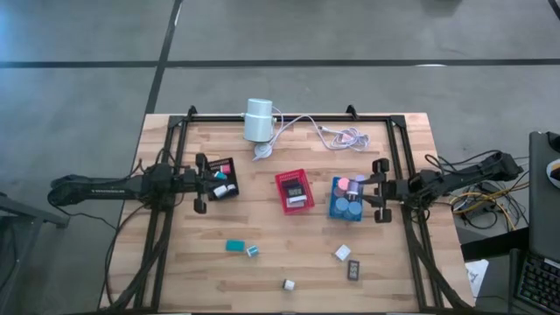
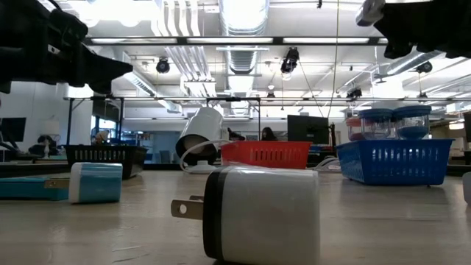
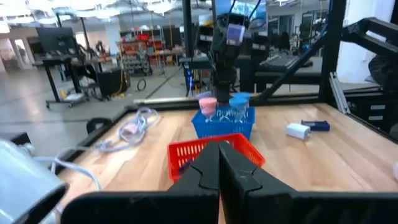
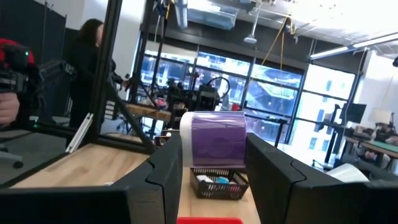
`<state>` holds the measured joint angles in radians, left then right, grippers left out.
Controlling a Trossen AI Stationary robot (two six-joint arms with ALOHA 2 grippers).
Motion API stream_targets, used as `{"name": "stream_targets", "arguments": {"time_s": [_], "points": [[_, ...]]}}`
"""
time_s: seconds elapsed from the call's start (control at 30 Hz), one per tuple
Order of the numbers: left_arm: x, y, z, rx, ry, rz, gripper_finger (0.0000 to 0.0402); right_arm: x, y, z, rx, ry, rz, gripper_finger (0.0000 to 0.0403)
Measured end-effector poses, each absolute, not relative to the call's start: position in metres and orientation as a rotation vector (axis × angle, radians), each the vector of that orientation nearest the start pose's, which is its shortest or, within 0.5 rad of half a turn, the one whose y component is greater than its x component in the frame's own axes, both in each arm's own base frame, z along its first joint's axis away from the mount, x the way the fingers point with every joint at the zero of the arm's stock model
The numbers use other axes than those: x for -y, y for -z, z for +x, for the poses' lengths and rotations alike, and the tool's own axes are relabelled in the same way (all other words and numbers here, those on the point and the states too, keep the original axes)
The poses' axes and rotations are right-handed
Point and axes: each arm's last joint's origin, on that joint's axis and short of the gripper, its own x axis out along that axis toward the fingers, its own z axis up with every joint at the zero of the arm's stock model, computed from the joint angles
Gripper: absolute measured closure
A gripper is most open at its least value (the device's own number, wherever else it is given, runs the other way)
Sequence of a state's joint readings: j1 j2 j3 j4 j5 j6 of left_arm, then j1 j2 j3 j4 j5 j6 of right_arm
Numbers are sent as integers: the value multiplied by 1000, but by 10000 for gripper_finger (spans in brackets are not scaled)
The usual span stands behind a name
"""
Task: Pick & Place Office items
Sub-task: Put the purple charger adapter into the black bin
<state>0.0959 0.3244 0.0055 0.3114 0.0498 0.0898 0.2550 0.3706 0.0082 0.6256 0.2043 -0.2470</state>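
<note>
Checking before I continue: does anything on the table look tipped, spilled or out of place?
The white cylinder at the table's far edge lies on its side, its cable trailing loose. A white plug adapter also lies on its side. Nothing looks spilled.

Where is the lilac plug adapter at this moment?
In the right wrist view the lilac plug adapter sits between the right end effector's fingers; from above, that end effector hovers at the blue tray's right edge.

You see a lilac disc [image 4: 217, 142], red tray [image 1: 295, 190], blue tray [image 1: 335, 208], black tray [image 1: 229, 164], teal block [image 1: 234, 246], pale wood table [image 1: 289, 262].
</note>
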Motion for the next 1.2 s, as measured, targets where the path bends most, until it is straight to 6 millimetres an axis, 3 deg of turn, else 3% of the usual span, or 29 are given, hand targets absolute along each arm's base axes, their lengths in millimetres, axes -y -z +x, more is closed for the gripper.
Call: {"name": "stream_targets", "arguments": {"time_s": [0.33,0.47,0.53,0.83,1.07,1.2], "points": [[-10,-162,117,-60,-57,67,401,-24,-195,115,278,-14,-178,268],[-10,-162,117,-59,-61,38,401,-22,-210,116,315,48,-149,268],[-11,-163,117,-53,-86,63,401,-23,-219,122,253,64,-158,268],[-13,-165,117,-49,-137,186,401,-37,-256,174,105,51,-267,268],[-12,-181,121,-35,-130,190,400,-50,-258,226,-12,27,-368,268],[-10,-192,125,-27,-84,207,378,-57,-259,250,-49,18,-407,268]]}}
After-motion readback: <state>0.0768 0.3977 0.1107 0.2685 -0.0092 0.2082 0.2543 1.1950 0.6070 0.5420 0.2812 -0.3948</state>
